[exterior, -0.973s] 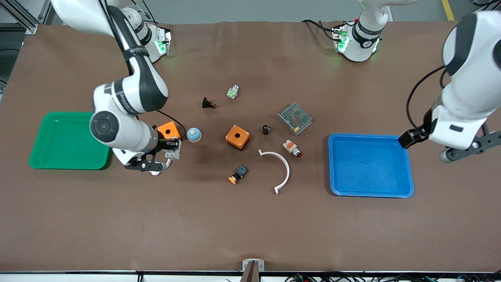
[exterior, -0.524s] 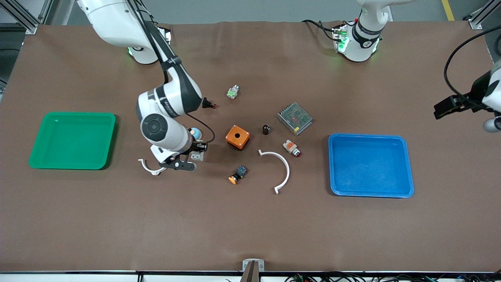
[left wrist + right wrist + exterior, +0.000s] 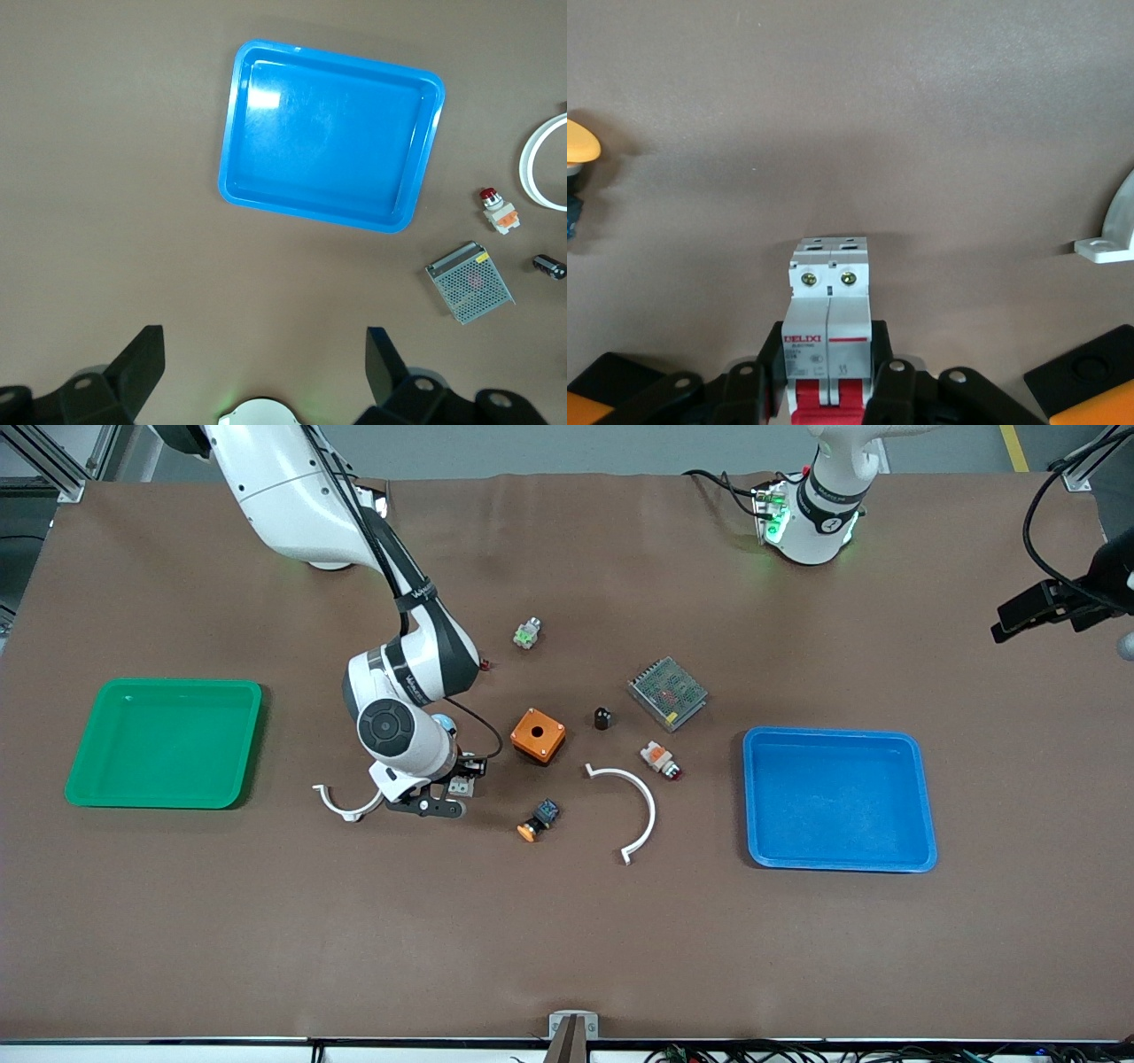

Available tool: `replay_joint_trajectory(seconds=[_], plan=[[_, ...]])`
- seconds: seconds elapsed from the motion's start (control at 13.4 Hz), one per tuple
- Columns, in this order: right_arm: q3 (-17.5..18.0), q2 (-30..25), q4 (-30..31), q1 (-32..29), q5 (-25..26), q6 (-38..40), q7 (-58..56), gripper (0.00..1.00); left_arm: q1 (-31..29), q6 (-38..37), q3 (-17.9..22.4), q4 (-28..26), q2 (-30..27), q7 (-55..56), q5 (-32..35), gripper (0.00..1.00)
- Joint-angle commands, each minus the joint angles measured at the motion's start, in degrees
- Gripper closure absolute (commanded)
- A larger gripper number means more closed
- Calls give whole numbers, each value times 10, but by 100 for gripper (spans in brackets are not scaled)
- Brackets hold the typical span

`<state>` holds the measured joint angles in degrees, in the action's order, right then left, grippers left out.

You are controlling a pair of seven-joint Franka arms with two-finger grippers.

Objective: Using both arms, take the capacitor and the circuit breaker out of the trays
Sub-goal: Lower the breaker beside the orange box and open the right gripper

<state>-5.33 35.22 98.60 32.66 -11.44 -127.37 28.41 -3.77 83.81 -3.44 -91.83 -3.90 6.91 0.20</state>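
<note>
The breaker [image 3: 829, 312] is a white-grey block with red toggles, held in my right gripper [image 3: 830, 390], whose fingers are shut on its sides. In the front view the right gripper [image 3: 456, 784] holds the breaker [image 3: 460, 786] low over bare table between a small white arc and the black-blue button. The capacitor [image 3: 602, 718], a tiny black cylinder, stands between the orange box and the mesh power supply; it also shows in the left wrist view [image 3: 549, 266]. My left gripper [image 3: 263, 352] is open and empty, high over the table near the left arm's end [image 3: 1041, 609].
A blue tray [image 3: 921, 797] lies toward the left arm's end, a green tray [image 3: 80, 779] toward the right arm's end. Around the middle are an orange box [image 3: 538, 734], mesh power supply [image 3: 668, 692], white-orange indicator [image 3: 660, 760], large white arc [image 3: 649, 802], black-blue button [image 3: 537, 820] and small white arc [image 3: 341, 806].
My right arm has carried the breaker from beside the green tray toward the middle of the table. My left arm has drawn away from the blue tray toward the table's end.
</note>
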Motion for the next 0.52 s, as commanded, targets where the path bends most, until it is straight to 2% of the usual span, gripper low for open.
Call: replay_joint_trajectory(seconds=[0.0,0.3,0.45], plan=[[-11,-46,-2,-5,-8,71,1,0,10,21,8,-37,-30,-8,-8,0],[-56,-191,2,-12,-4,276,-4,0,31,32,7,-39,-36,-9,-5,0],[-70,-253,5,-31,7,354,-7,0,34,36,6,-34,-30,-10,-5,0]])
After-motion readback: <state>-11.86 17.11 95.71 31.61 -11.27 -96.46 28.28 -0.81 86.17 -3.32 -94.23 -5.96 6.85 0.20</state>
